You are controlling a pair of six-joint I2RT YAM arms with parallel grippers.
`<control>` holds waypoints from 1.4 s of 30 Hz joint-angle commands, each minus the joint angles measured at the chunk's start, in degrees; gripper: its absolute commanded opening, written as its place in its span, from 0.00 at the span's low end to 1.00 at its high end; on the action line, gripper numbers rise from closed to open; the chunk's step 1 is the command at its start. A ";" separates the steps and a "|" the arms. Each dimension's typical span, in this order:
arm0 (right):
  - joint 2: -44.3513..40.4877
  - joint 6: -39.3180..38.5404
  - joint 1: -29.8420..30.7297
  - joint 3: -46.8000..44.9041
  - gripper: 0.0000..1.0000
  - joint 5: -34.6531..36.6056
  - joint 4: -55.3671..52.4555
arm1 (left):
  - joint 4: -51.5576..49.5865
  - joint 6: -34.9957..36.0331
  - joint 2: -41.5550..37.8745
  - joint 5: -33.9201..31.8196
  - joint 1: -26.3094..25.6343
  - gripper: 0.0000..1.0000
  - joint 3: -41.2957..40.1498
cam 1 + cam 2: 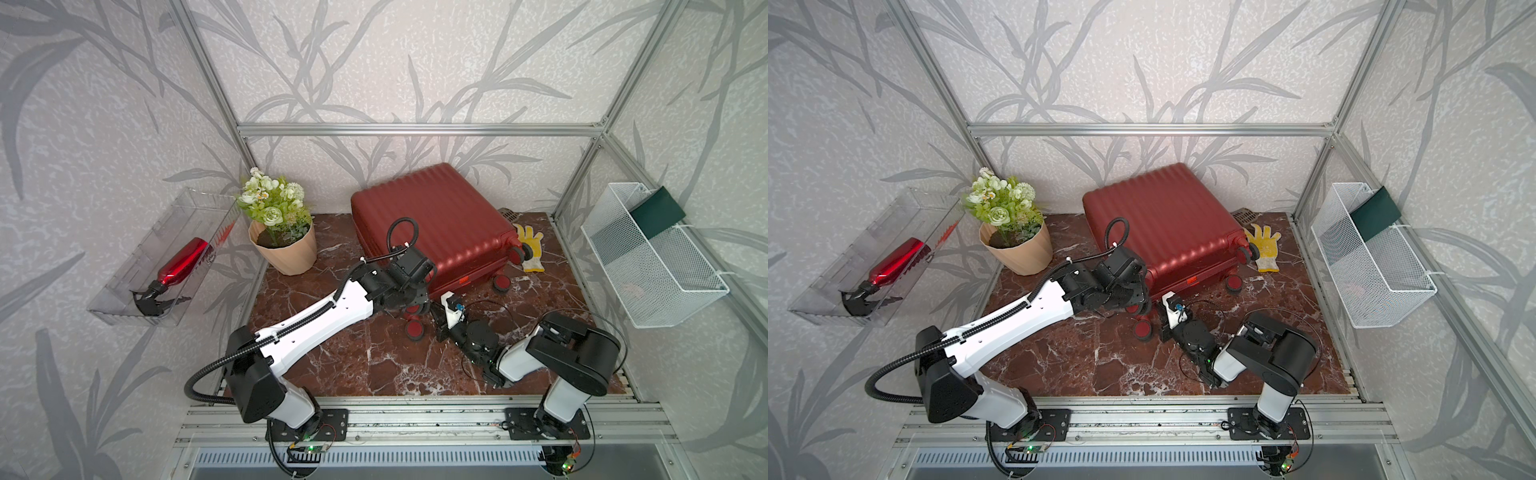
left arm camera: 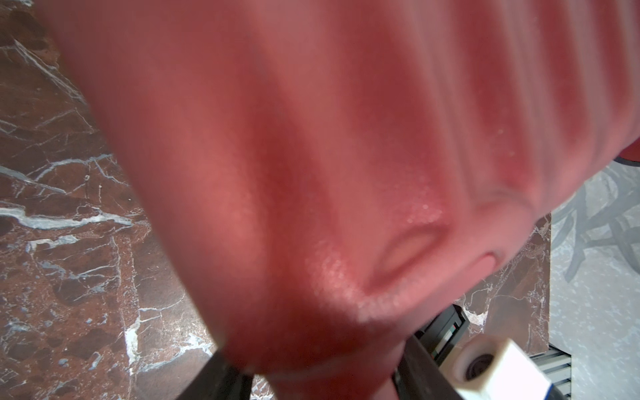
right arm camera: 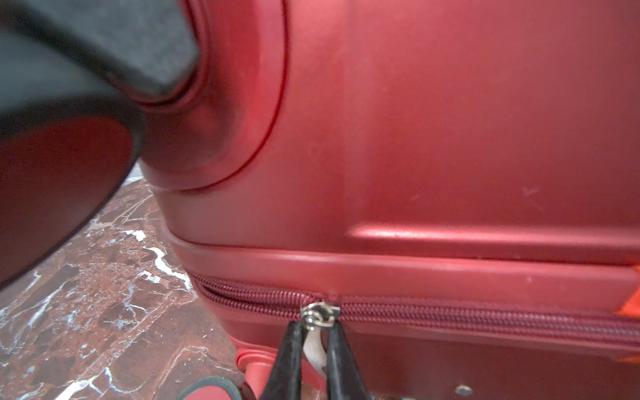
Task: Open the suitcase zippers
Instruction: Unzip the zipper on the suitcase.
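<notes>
The dark-red ribbed suitcase (image 1: 432,220) (image 1: 1163,220) lies flat at the back of the marble table. Its wheels (image 1: 415,328) point toward me. My left gripper (image 1: 417,297) (image 2: 318,377) straddles its near left corner. A dark finger (image 2: 221,377) shows on each side of the blurred shell (image 2: 311,138), and whether they press on it is unclear. In the right wrist view the zippers' dark-red track (image 3: 450,317) runs along the seam. My right gripper (image 3: 316,341) (image 1: 435,309) is shut on the silver pull hanging from the slider (image 3: 318,315).
A potted flower bunch (image 1: 282,249) stands left of the suitcase, and a yellow glove (image 1: 530,249) lies at its right. A clear wall tray holds a red spray bottle (image 1: 183,262). A white wire basket (image 1: 648,257) hangs on the right wall.
</notes>
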 commanded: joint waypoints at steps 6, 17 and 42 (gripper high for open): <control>-7.04 -7.18 0.17 0.34 0.00 7.85 -6.07 | -6.39 5.41 -3.61 -8.90 1.99 0.19 -3.05; -12.45 -10.57 -2.15 1.90 0.00 11.17 -12.23 | -7.59 8.00 -8.26 -8.06 5.09 0.19 -6.19; -21.99 -9.56 -14.81 0.03 0.00 20.40 -21.16 | -13.99 13.81 -19.09 -10.15 19.71 0.19 -12.13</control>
